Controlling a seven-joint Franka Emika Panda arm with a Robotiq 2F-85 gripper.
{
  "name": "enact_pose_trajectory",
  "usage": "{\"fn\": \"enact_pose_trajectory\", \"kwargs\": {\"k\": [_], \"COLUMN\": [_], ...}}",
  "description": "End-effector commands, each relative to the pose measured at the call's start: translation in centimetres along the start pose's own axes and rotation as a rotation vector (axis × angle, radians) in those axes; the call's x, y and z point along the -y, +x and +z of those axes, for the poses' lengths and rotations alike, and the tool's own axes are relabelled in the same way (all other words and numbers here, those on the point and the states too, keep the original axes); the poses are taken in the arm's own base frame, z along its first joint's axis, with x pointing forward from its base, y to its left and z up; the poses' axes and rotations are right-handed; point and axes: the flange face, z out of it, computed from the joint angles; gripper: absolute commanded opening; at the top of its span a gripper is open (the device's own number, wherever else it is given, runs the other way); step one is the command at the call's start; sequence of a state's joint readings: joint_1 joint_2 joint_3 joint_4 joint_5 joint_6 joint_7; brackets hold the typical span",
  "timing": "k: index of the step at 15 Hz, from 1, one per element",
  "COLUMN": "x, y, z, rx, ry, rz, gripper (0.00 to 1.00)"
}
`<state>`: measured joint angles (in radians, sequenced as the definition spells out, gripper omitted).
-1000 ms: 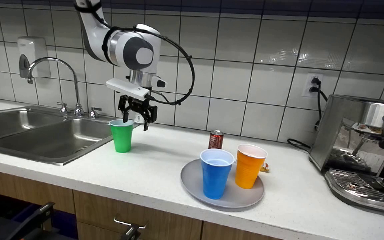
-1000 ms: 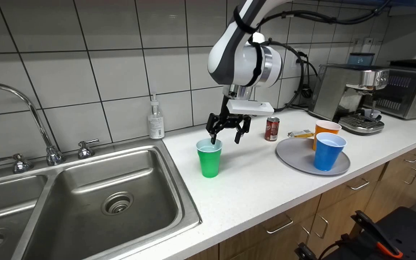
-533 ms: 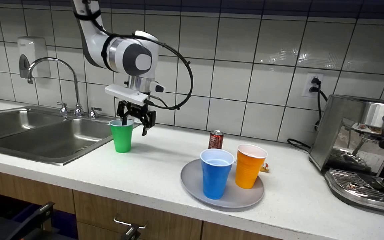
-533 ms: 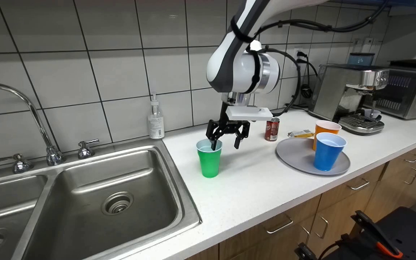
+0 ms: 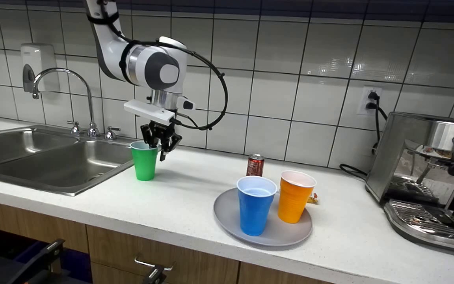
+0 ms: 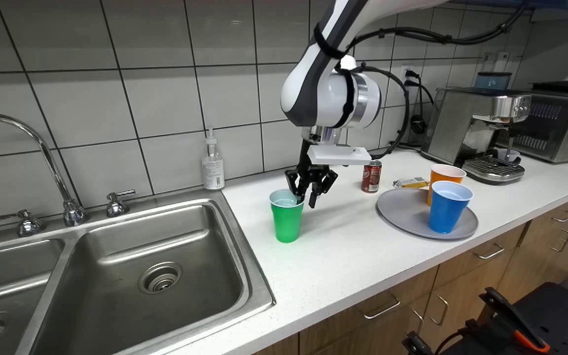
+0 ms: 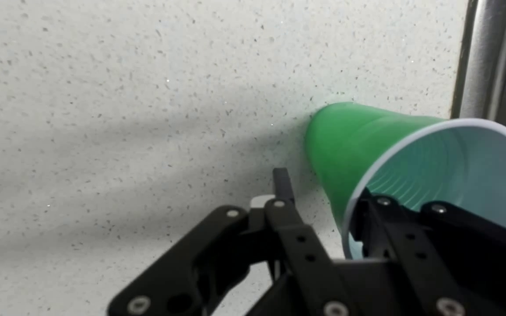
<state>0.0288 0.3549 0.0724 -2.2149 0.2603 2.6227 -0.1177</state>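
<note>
The wall of a tapered green plastic cup (image 6: 287, 223), stood upright on the white speckled countertop (image 7: 147, 87) near the stainless-steel sink (image 6: 256, 276), is straddled by the black two-finger gripper (image 6: 305, 202). Its jaws are parted, one finger inside the rim, the other outside and apart from the wall; nothing is clasped. If closure is applied off-centre, the cup may be dragged or tipped; under excess force, the wall may be crimped.
</note>
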Motion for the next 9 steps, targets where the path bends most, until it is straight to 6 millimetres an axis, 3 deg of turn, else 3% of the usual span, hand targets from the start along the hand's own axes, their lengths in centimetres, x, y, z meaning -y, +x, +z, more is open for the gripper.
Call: {"fn": "enact_pose_trajectory", "kwargs": {"k": [1, 9], "x": [0.4, 1.2], "y": [0.6, 0.3], "z": [-0.2, -1.8], "rx": [-0.013, -0.021], "ry": [-0.004, 0.035], "rz": [-0.004, -0.024], "gripper": [0.03, 0.01]}}
